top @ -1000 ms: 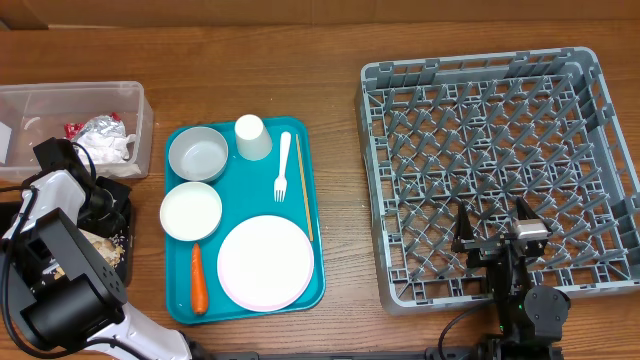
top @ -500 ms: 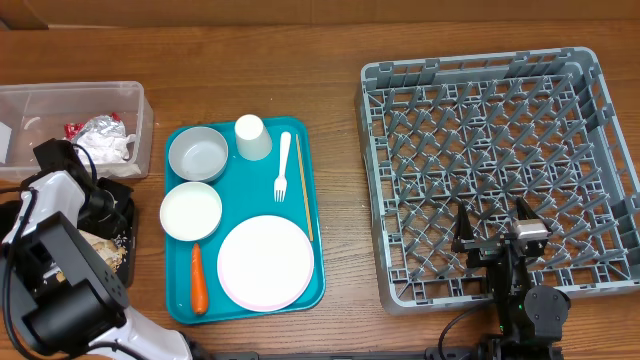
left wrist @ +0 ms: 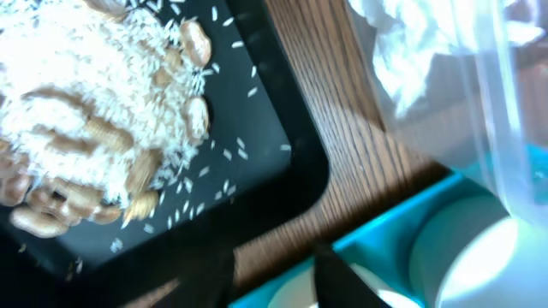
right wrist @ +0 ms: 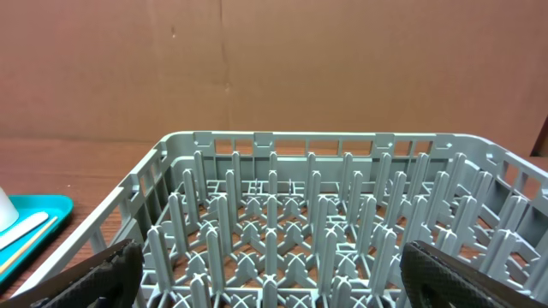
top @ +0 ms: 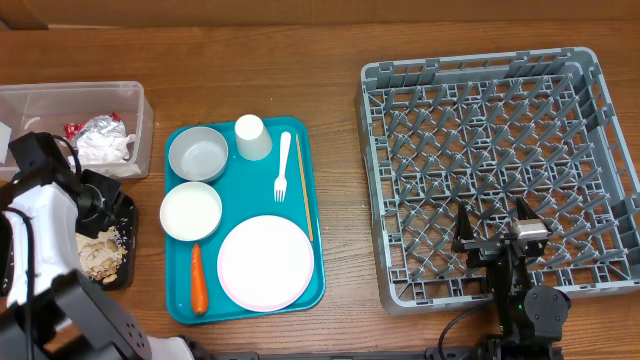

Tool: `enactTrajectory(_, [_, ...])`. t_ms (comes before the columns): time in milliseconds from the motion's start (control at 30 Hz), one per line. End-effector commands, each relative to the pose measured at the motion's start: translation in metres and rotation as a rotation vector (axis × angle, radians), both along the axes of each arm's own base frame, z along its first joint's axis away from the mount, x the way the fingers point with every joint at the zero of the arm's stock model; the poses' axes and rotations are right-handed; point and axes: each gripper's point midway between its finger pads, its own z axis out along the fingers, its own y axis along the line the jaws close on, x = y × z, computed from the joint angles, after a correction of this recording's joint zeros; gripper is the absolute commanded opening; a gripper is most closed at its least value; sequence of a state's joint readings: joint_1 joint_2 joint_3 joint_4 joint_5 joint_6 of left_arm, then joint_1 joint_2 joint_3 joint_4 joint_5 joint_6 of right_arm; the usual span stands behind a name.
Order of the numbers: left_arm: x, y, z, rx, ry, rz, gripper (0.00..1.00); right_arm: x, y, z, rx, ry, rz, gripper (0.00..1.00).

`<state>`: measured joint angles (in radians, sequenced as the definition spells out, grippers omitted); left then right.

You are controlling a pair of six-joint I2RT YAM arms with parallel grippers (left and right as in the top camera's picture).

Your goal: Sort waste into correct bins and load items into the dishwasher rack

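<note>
Left gripper (left wrist: 274, 269) stands part-open, right gripper (right wrist: 270, 257) wide open, at wood-grain table (top: 340, 40)

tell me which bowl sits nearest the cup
The greyer bowl, right beside the cup; the whiter bowl sits farther off, by the carrot.

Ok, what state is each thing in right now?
Left gripper, part open, empty.
Right gripper, wide open, empty.
Rack, empty.
Tub, holds napkin and foil.
Black tray, holds rice and nuts.
Grey bowl, empty, on teal tray.
White bowl, looks empty.
Plate, empty.
</note>
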<state>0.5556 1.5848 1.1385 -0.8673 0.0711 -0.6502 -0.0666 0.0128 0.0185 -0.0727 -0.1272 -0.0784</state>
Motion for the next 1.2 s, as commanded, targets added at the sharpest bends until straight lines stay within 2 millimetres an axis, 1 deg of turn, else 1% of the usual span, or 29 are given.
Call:
enactTrajectory(0, [-0.002, -0.008, 0.029, 0.016, -0.063, -0.011, 0.41, 0.0, 0.0, -0.002, -0.001, -0.003, 0.0, 1.0])
enactTrajectory(33, [-0.007, -0.014, 0.041, 0.009, -0.085, -0.017, 0.43, 0.0, 0.0, -0.002, -0.001, -0.003, 0.0, 1.0])
enactTrajectory(67, [-0.01, -0.019, 0.047, 0.001, -0.097, -0.021, 0.44, 0.0, 0.0, -0.002, -0.001, -0.003, 0.0, 1.0])
enactTrajectory(200, [-0.02, -0.035, 0.07, -0.021, -0.151, -0.044, 0.57, 0.0, 0.0, -0.002, -0.001, -0.003, 0.0, 1.0])
enactTrajectory(267, [-0.021, -0.044, 0.081, -0.026, -0.192, -0.094, 0.63, 0.0, 0.0, -0.002, -0.001, -0.003, 0.0, 1.0])
enactTrajectory(367, [-0.019, -0.063, 0.101, -0.036, -0.287, -0.233, 0.8, 0.0, 0.0, -0.002, -0.001, -0.003, 0.0, 1.0])
enactTrajectory(400, [-0.017, -0.073, 0.11, -0.046, -0.335, -0.303, 0.82, 0.0, 0.0, -0.002, -0.001, -0.003, 0.0, 1.0])
enactTrajectory(433, [-0.015, -0.088, 0.122, -0.064, -0.405, -0.4, 0.9, 0.0, 0.0, -0.002, -0.001, -0.003, 0.0, 1.0])
enactTrajectory(533, [-0.018, -0.115, 0.142, -0.114, -0.511, -0.531, 1.0, 0.0, 0.0, -0.002, -0.001, -0.003, 0.0, 1.0])
enactTrajectory(600, [-0.023, -0.13, 0.151, -0.145, -0.557, -0.601, 1.0, 0.0, 0.0, -0.002, -0.001, -0.003, 0.0, 1.0])
enactTrajectory(700, [-0.035, -0.151, 0.158, -0.177, -0.602, -0.723, 1.0, 0.0, 0.0, -0.002, -0.001, -0.003, 0.0, 1.0])
enactTrajectory(867, [-0.059, -0.177, 0.154, -0.203, -0.57, -0.876, 1.0, 0.0, 0.0, -0.002, -0.001, -0.003, 0.0, 1.0])
enactTrajectory(900, [-0.067, -0.188, 0.154, -0.219, -0.557, -0.928, 1.0, 0.0, 0.0, -0.002, -0.001, -0.003, 0.0, 1.0])
enactTrajectory(1067, [-0.076, -0.215, 0.159, -0.215, -0.57, -1.054, 1.0, 0.0, 0.0, -0.002, -0.001, -0.003, 0.0, 1.0])
enactTrajectory(1100, [-0.077, -0.219, 0.16, -0.208, -0.566, -1.063, 1.0, 0.0, 0.0, -0.002, -0.001, -0.003, 0.0, 1.0])
enactTrajectory(1167, [-0.076, -0.22, 0.158, -0.181, -0.53, -1.034, 1.0, 0.0, 0.0, -0.002, -0.001, -0.003, 0.0, 1.0])
